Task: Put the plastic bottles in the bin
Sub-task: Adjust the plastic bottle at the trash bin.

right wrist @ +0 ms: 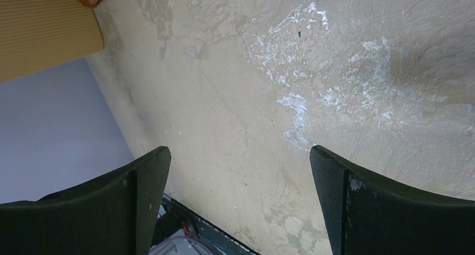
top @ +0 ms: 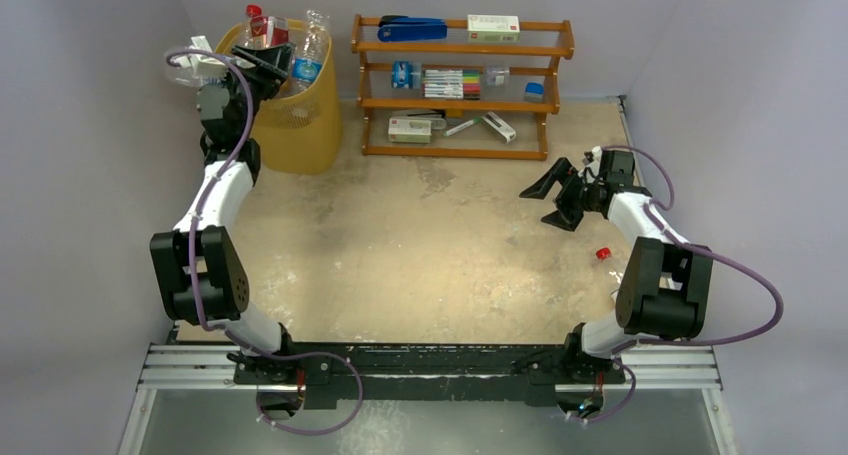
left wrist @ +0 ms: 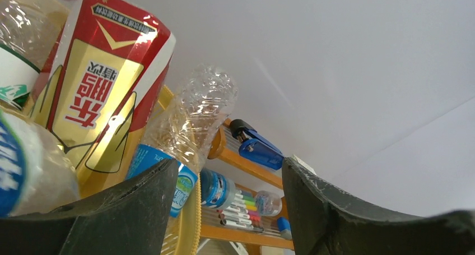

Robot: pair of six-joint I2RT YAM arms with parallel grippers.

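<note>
The plastic bottles (top: 285, 45) stand packed in the bin (top: 300, 125), their upper halves sticking above its rim. A clear bottle with a blue label (top: 310, 53) has its long axis nearly upright, leaning a little toward the shelf side; the end that points up looks like its bumpy base rather than its neck, though the view is too coarse to be sure. Beside it, a bottle with a red and gold label (left wrist: 95, 81) also stands on end, tilted the same way. A third bottle with a blue label (left wrist: 22, 171) lies just outside the left finger in the left wrist view.

The left gripper (top: 275, 63) hangs at the bin's rim among the bottle tops, its jaws partly apart with nothing between them.

The bin sits at the table's (top: 420, 255) far left corner, just beside a wooden shelf rack (top: 460, 85) with a blue stapler (top: 412, 28) on its top tier.

Well apart, on the right side of the table, the right gripper (top: 553, 200) hovers with jaws spread wide and empty. A small red cap (top: 603, 254) lies near its arm.
</note>
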